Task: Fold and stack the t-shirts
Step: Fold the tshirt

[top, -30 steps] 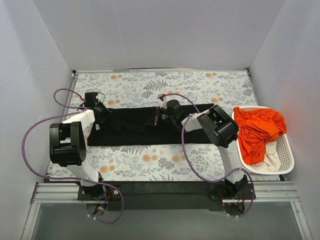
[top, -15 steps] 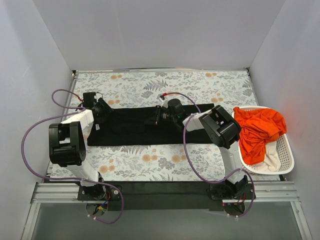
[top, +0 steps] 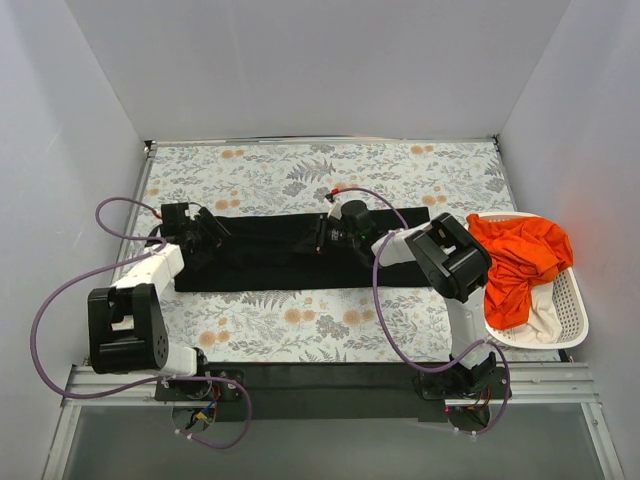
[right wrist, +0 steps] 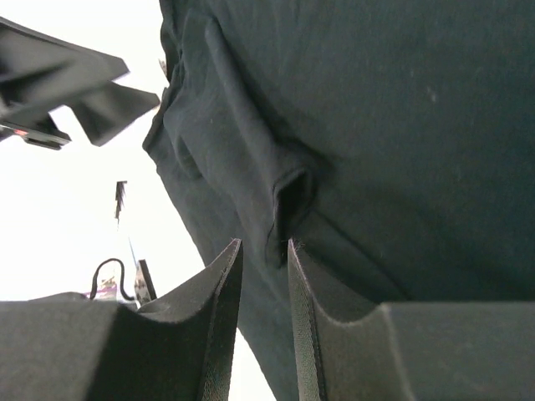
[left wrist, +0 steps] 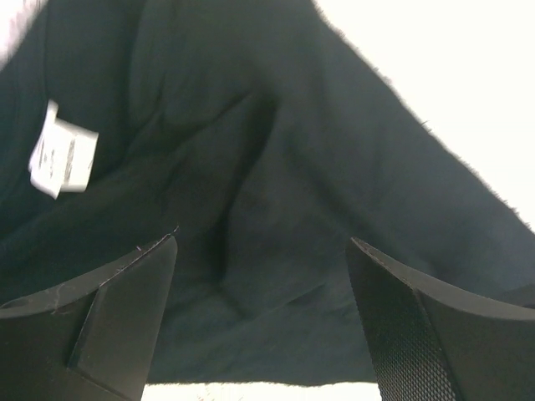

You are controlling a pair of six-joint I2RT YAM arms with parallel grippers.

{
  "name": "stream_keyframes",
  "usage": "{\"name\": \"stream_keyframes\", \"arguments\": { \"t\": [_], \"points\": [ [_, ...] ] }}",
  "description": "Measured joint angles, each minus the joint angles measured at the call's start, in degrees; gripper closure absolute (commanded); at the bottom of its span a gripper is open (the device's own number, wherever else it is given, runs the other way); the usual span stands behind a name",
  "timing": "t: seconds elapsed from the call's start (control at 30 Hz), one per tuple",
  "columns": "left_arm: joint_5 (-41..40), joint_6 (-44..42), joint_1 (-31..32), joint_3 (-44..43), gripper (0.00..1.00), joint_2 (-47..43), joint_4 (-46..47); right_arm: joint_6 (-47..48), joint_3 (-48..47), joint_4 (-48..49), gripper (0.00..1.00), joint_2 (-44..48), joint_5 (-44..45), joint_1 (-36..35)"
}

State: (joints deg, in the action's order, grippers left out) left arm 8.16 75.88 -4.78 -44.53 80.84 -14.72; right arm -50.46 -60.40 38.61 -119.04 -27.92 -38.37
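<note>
A black t-shirt lies folded into a long band across the middle of the floral table. My left gripper sits low over its left end, jaws wide open around bare black cloth with nothing held. A white label shows on the cloth there. My right gripper is over the band's middle, its jaws a narrow gap apart, open. A raised fold of the black t-shirt stands just beyond its tips. An orange t-shirt and a cream one lie in the basket.
A white slatted basket stands at the table's right edge, close to the right arm's elbow. Purple cables loop around both arms. White walls close in the table on the left, back and right.
Both grippers have opened and let go of the black t-shirt. The left arm has swung lower and further left, while its gripper stayed near the shirt's left end.
</note>
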Motion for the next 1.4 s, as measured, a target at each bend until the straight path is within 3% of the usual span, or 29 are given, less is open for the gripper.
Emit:
{"name": "stream_keyframes", "arguments": {
  "t": [0.87, 1.0, 1.27, 1.4],
  "points": [
    [8.09, 1.36, 1.92, 3.67, 0.21, 3.39, 3.72, -0.83, -0.59, -0.33, 0.65, -2.80, -1.88, -2.38],
    [9.44, 1.81, 2.01, 3.69, 0.28, 3.39, 4.57, -0.87, -1.14, -0.33, 0.65, -3.32, -2.08, -2.54],
    [10.36, 2.62, 2.19, 3.87, 0.62, 2.49, 4.70, -1.05, -1.88, -0.31, 0.72, -3.32, -2.43, -2.54],
    [10.32, 2.58, 2.19, 3.87, 0.67, 1.20, 4.00, -1.44, -1.88, -0.33, 0.77, -3.32, -2.69, -2.54]
  ]
}}
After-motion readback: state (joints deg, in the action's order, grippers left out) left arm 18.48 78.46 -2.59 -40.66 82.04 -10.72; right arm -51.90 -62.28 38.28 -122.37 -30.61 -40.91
